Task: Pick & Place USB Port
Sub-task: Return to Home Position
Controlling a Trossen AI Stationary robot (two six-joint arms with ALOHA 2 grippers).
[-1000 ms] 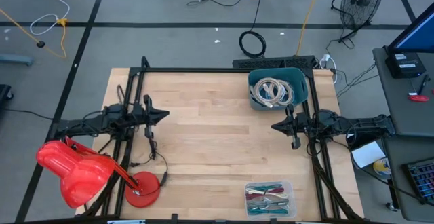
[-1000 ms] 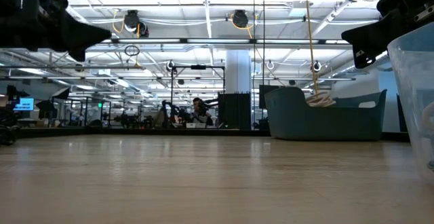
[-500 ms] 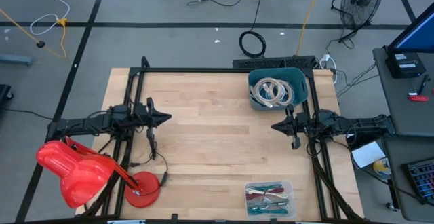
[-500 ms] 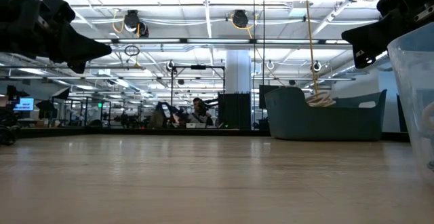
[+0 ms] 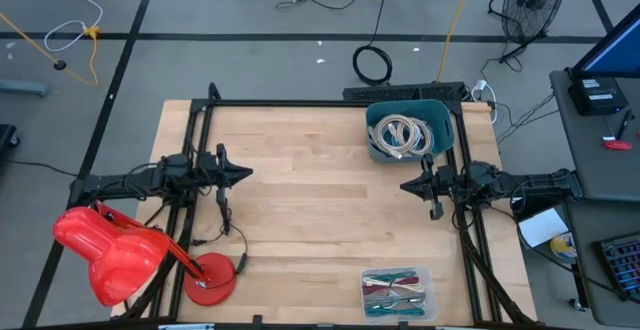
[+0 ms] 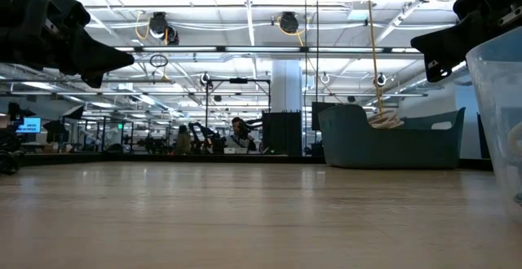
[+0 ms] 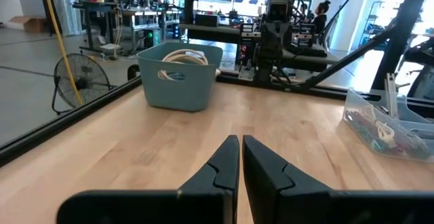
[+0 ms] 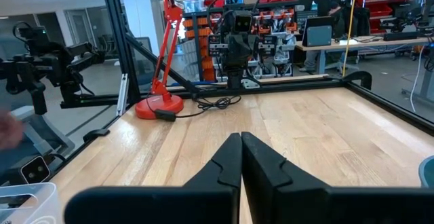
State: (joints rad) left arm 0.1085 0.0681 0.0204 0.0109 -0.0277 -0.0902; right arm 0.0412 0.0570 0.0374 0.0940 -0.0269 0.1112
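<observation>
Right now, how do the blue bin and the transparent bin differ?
The blue bin is opaque; the transparent bin is see-through. The blue bin holds coiled pale cables; the transparent bin holds red, green and white cables. The blue bin stands at the table's far edge, the transparent bin at its near edge. Both sit on the right side.

L gripper (image 7: 240, 141) fingers pressed together, nothing btwn them, above wooden table (image 7: 291, 132). Blue bin (image 7: 178, 83) w/ coiled cables (image 7: 182, 56) stands ahead. Transparent bin (image 7: 388, 121) & R arm (image 7: 274, 37) also ahead.
</observation>
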